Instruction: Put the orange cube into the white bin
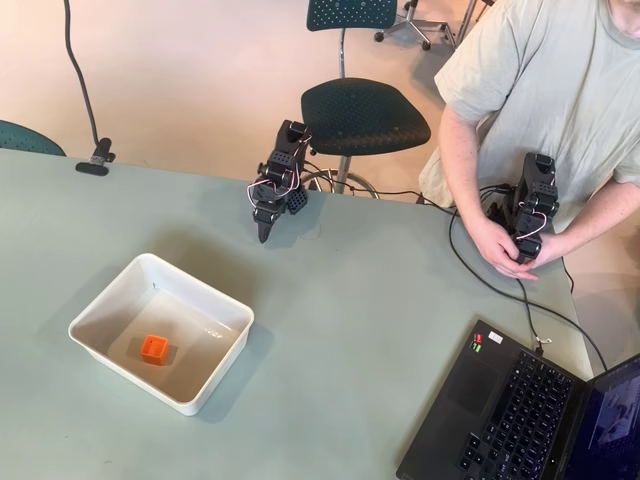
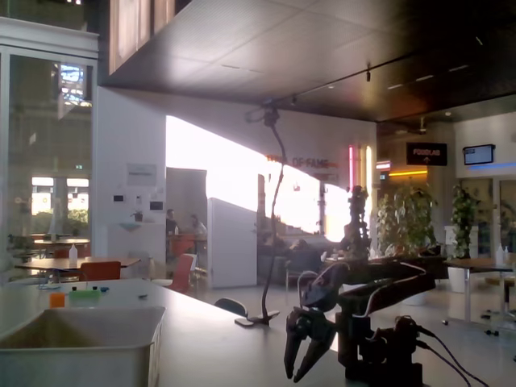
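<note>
Overhead view: the orange cube [image 1: 153,348] already sits inside the white bin [image 1: 98,303], toward its 7 o'clock corner. The gripper [image 1: 265,232] is well apart at the bin's 1 o'clock, holding nothing. I'd say the job's done; best move is just keeping clear of the rim.

Fixed view: the gripper [image 2: 301,360] points down with its jaws narrowly parted, which the overhead hides. The bin wall [image 2: 81,343] blocks the cube here.
</note>
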You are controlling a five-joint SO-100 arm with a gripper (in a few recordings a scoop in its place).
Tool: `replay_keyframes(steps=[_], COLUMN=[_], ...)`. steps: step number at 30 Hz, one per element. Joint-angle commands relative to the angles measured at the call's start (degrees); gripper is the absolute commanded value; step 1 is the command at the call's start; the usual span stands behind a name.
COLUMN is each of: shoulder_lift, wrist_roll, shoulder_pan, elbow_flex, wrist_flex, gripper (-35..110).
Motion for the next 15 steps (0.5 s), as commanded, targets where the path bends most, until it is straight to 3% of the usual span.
replay_keyframes(steps=[1,15], shoulder_lift=[0.4,0.4], wrist_roll=[0.0,-0.3], shoulder_pan=[0.4,-0.2], elbow_flex=[-1.5,-1.5], wrist_flex=[0.2,0.3], gripper=[3,3])
